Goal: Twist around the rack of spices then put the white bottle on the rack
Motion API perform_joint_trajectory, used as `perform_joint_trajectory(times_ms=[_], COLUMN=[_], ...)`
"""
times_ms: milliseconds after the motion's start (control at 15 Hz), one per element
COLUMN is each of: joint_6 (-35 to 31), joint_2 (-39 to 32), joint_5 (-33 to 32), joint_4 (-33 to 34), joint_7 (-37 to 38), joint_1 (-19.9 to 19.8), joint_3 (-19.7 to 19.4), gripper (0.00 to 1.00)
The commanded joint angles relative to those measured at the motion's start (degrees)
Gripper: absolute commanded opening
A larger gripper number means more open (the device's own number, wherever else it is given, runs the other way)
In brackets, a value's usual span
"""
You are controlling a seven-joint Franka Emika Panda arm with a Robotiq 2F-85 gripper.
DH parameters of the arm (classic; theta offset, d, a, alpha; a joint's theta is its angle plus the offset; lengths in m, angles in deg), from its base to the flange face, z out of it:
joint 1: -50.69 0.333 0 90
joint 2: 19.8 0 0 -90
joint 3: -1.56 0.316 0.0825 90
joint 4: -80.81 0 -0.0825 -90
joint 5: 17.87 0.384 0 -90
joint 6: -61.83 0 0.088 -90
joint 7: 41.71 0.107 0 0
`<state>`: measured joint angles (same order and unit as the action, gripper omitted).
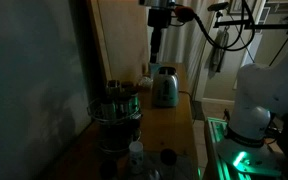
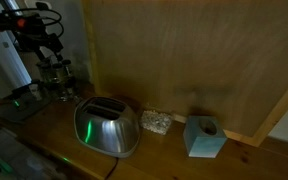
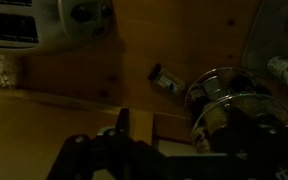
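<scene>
The rack of spices [image 1: 117, 105] is a round dark carousel ringed with small jars, standing on the wooden counter; it shows in both exterior views [image 2: 54, 75] and at the right of the wrist view [image 3: 234, 100]. The white bottle [image 1: 136, 152] stands on the counter just in front of the rack, off it, and shows at the wrist view's right edge [image 3: 284, 68]. My gripper [image 1: 158, 58] hangs high above the counter between the toaster and the rack. It looks open and empty [image 3: 169, 125]; one finger is lost in the dark.
A shiny silver toaster [image 1: 165, 87] [image 2: 106, 127] sits beside the rack. A dark round object [image 1: 167, 157] lies near the bottle. A small jar [image 2: 156, 122] and a teal block [image 2: 204, 137] stand by the wooden back wall. A small dark item [image 3: 166, 78] lies on the counter.
</scene>
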<state>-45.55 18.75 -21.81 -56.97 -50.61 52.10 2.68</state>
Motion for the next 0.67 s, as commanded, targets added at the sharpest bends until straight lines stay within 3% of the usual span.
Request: perform_joint_trajectory(times_ms=[0,467,600], joint_6=[0.12,0.12,5.62], joint_2=[-0.04,-0.04,-0.06], joint_5=[-0.35,-0.35,3.48], joint_4=[0.12,0.12,3.40], joint_7=[0.34,0.34,0.67], joint_1=[0.64,0.64,2.19], joint_3=[-0.47,-0.47,-0.44], gripper=[1.00,1.00,1.00])
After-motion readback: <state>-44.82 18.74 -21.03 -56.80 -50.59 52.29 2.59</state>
